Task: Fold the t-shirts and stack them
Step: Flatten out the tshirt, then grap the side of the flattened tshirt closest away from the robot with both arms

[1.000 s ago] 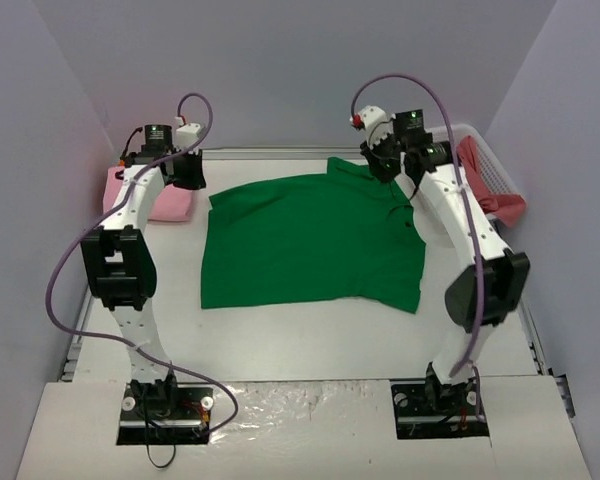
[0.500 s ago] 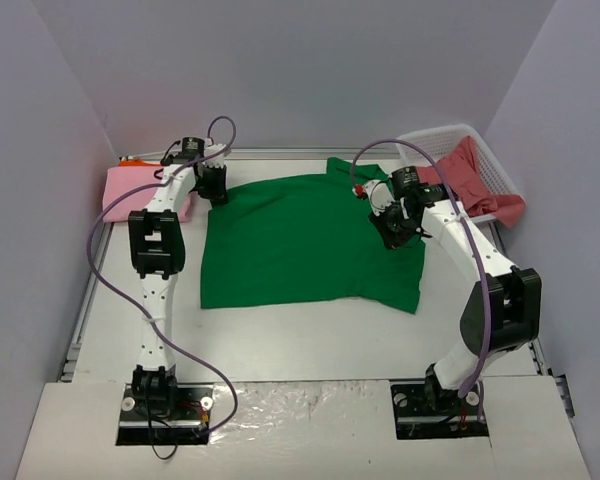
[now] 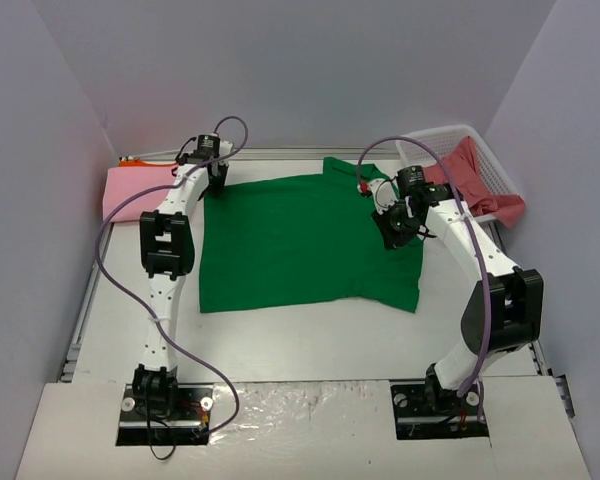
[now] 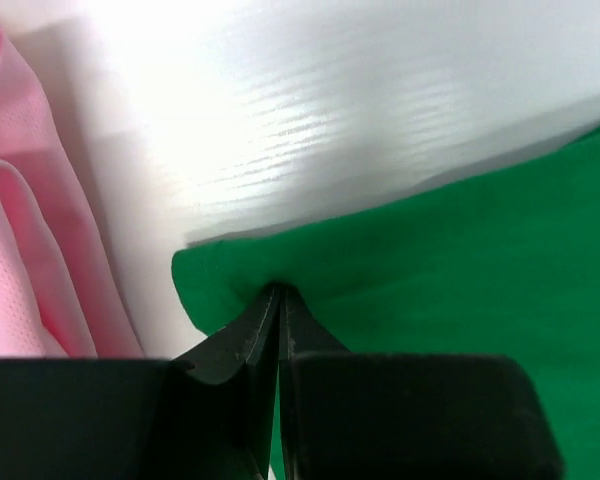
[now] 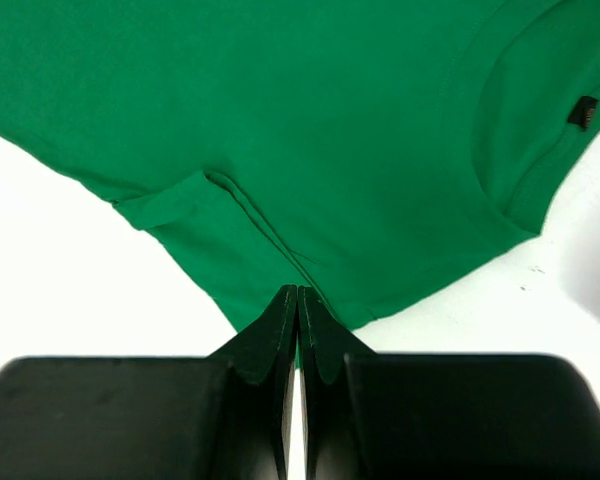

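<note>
The bright green t-shirt lies spread flat on the table. My left gripper is shut, pinching its far left corner. My right gripper is shut, empty, above the shirt's right part, with the collar to the right. The light pink t-shirt lies folded at the far left and also shows in the left wrist view. An orange t-shirt peeks out behind it. The coral red t-shirt hangs in the basket.
A white lattice basket stands at the far right corner. Grey walls close in the table on the left, the back and the right. White table surface lies in front of the green shirt.
Both arms came down from above the far edge toward the green shirt. The left gripper moved right to the shirt's corner, the right gripper moved nearer along its right edge, and only the left is shut on cloth.
</note>
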Motion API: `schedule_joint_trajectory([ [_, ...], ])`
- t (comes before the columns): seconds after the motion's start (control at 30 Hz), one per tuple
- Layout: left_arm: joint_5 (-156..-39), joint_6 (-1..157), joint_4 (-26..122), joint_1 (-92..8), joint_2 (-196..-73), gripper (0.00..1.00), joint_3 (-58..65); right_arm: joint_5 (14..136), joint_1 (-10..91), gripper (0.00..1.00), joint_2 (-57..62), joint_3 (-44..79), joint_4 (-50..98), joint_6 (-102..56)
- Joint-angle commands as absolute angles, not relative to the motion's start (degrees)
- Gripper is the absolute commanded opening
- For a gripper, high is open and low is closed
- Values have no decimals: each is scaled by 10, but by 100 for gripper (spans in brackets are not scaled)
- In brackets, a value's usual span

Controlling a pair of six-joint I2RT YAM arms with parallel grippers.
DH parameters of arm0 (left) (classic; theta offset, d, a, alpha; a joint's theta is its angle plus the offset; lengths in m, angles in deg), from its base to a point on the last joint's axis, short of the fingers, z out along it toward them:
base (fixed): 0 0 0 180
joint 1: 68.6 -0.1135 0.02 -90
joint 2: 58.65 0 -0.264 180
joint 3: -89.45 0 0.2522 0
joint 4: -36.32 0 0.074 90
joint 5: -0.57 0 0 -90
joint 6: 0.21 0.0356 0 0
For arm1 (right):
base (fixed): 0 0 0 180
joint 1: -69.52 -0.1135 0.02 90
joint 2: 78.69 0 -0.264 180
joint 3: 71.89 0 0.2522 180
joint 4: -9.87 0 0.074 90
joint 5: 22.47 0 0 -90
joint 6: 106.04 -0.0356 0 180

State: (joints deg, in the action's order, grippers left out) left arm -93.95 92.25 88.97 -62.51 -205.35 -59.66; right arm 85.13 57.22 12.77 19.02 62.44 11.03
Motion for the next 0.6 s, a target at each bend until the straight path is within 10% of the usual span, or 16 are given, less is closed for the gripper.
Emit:
schedule_joint_trajectory([
  [0.0, -864, 944, 878, -612, -2048, 2, -639, 863, 581, 0, 153, 199, 644, 110],
  [0.2, -873, 956, 831, -597, -1945, 5, -561, 881, 583, 5, 168, 207, 644, 130],
  [0.57, -796, 1186, 784, -475, -1537, 29, -169, 893, 590, 48, 120, 151, 623, 144],
])
